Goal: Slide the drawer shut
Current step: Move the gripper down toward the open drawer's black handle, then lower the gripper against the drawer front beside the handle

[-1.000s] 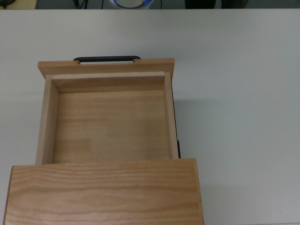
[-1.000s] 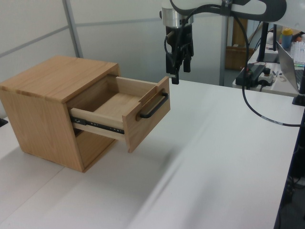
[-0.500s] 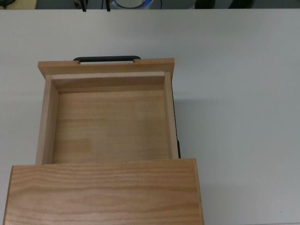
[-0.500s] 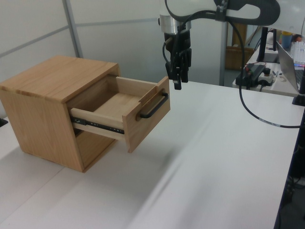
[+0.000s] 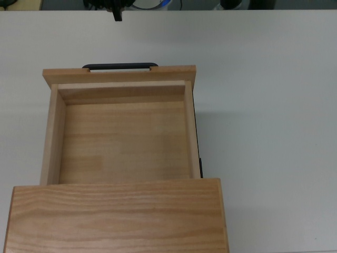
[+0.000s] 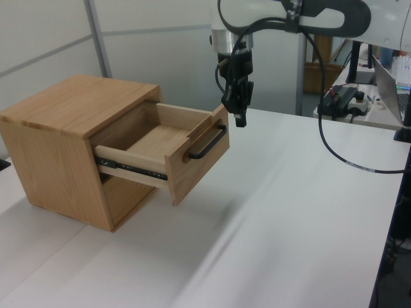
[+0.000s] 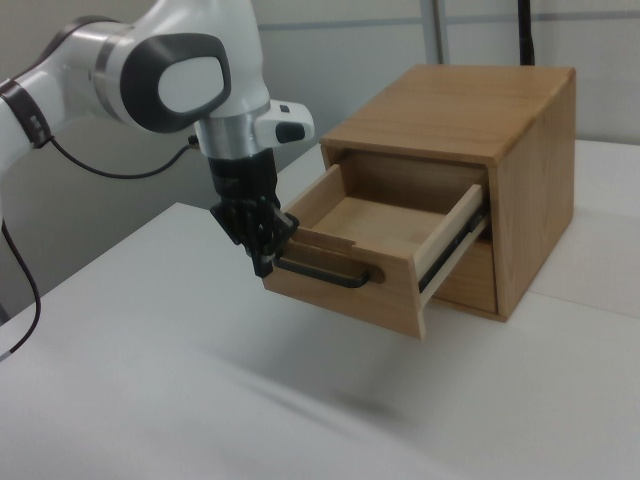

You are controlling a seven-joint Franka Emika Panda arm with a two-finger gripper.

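While the light wooden drawer (image 6: 168,149) stands pulled out of its wooden cabinet (image 6: 61,138), black two-finger gripper (image 6: 239,119) just beside the thin black bar handle (image 6: 207,143), fingers nearly closed.

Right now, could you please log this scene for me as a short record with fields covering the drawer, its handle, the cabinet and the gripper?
drawer: light wooden box-shaped drawer, pulled well out, inside empty
handle: thin black metal bar handle on the front panel
cabinet: grained wooden cabinet on the white table
gripper: black two-finger gripper, pointing down in front of the drawer's front panel, holding nothing
task state: drawer not yet closed
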